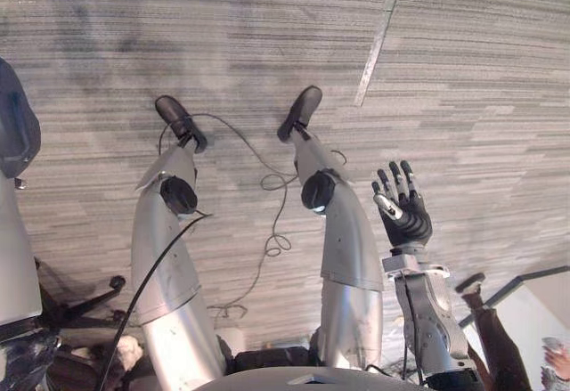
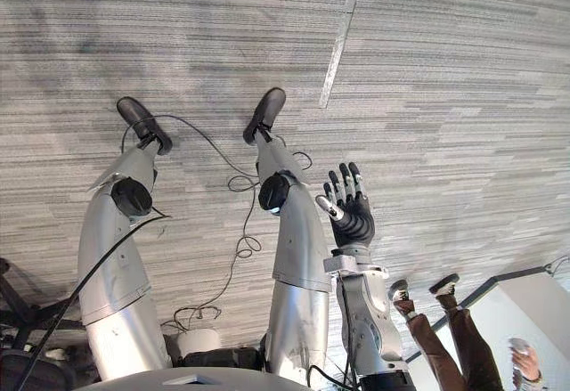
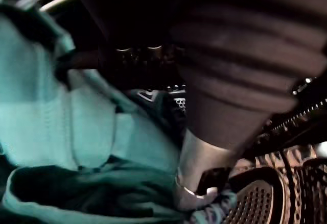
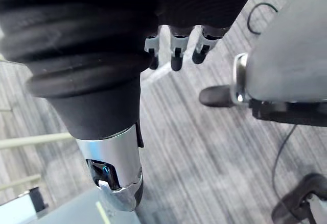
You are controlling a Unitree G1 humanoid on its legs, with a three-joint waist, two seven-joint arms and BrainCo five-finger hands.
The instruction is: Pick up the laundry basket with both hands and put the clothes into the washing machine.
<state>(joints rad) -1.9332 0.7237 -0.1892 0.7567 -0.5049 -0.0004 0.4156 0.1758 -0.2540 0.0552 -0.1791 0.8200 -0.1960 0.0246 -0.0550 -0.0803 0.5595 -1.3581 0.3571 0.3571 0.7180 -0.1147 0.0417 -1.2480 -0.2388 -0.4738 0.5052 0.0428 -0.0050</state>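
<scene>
Right hand (image 2: 349, 208), lower right of the eye views, hangs above the floor (image 2: 445, 70), fingers spread straight, holding nothing. In the left wrist view, teal clothes (image 3: 76, 132) bunch against a dark perforated washing machine drum. I cannot tell what grip the left hand (image 3: 195, 175) has.

Evenly and softly lit across the carpet (image 1: 463, 70) in both head views, with only faint darker patches toward the far left and no hard-edged shadows. Much dimmer at the left wrist, with the cloth (image 3: 76, 127) lit on one side and lost in near-black folds, perhaps shaded by the left hand (image 3: 196, 168) close above. Bright again at the right wrist, with a small glint on the silver thumb of the right hand (image 4: 116, 157).
</scene>
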